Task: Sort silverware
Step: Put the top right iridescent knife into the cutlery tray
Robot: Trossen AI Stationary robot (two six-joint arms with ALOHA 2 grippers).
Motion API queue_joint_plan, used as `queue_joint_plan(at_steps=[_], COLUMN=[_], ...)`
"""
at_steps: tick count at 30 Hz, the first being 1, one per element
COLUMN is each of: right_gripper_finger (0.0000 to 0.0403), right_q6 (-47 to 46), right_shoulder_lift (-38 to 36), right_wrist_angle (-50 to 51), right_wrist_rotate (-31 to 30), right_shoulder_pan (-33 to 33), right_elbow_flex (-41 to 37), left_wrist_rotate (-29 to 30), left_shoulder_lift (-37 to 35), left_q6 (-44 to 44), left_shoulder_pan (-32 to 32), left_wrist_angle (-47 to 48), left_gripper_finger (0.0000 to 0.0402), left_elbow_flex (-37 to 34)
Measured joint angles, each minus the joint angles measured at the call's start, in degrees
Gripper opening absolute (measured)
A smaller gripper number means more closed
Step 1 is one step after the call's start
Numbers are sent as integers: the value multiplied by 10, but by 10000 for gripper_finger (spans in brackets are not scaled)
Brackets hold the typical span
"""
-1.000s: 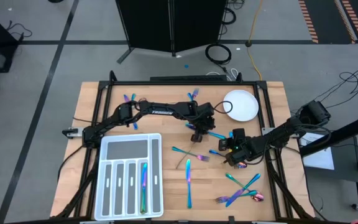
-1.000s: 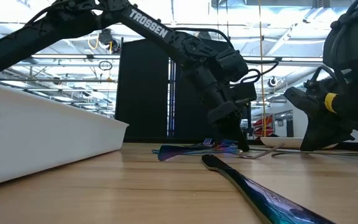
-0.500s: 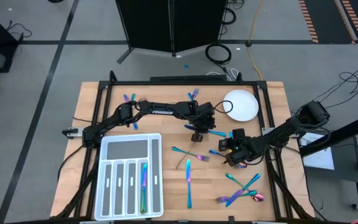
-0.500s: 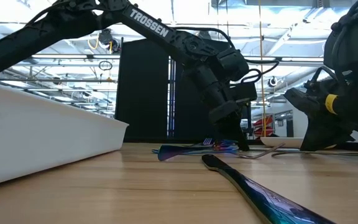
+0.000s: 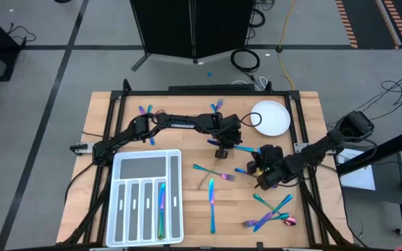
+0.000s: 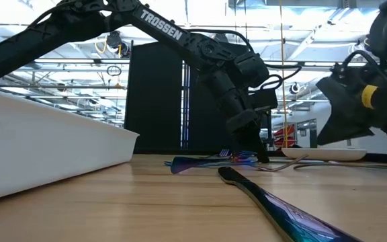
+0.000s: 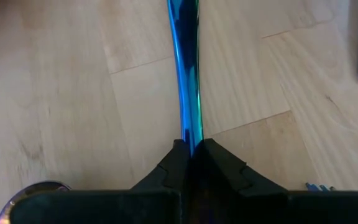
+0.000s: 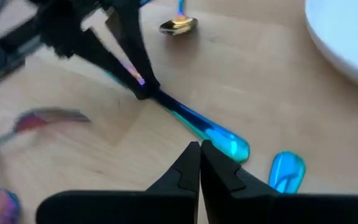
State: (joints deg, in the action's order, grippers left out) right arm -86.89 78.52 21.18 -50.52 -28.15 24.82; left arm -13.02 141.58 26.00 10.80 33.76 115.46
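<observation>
— One utensil [image 7: 188, 81], slim, shiny blue-teal, lies flat on the wooden table [image 5: 187, 174], its middle pinched between the left claw's [image 5: 221, 152] fingertips [image 7: 219, 165].

— And the arm?

— It stretches across the table's middle, claw tipped down onto the wood. The right claw [image 5: 260, 183] hovers just beside the utensil's teal end, fingers pressed together, holding nothing. The plate [image 5: 271, 118] sits beyond it.

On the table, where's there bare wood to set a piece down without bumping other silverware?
Bare wood lies on the table between the white tray and the lone knife, and along the far edge left of the plate. It is crowded mid-table, where the left gripper pinches a blue utensil near the right gripper, and at the near right pile.
</observation>
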Motion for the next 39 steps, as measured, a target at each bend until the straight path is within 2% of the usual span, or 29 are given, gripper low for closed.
queue_joint_plan(at_steps=[6, 9, 16, 22, 26, 30, 33, 39], right_gripper_finger=[0, 10, 90, 144, 150, 150, 149, 127], right_q6=[69, 133, 336, 416, 472, 491, 488, 477], right_shoulder_lift=[0, 0, 0, 5, 25, 39, 45, 46], right_wrist_angle=[-11, -33, -132, -152, -203, -227, -227, -228], right_wrist_rotate=[16, 16, 47, 89, 147, 150, 149, 149], right_shoulder_pan=[25, 42, 85, 125, 148, 165, 172, 159], right_elbow_flex=[0, 0, 1, 1, 1, 1, 1, 1], left_wrist_rotate=[0, 0, -5, -5, -5, 1, -2, -93], left_shoulder_lift=[-2, -3, -18, -22, -23, -23, -34, -85], left_q6=[3, 3, 9, 14, 14, 14, 14, 5], left_shoulder_pan=[-7, -10, -22, -29, -31, -30, -22, 13], left_wrist_angle=[0, 3, 13, 14, 14, 26, 71, 140], left_gripper_finger=[40, 40, 39, 39, 39, 40, 40, 40], left_elbow_flex=[0, 0, 0, 0, 0, 0, 0, -16])
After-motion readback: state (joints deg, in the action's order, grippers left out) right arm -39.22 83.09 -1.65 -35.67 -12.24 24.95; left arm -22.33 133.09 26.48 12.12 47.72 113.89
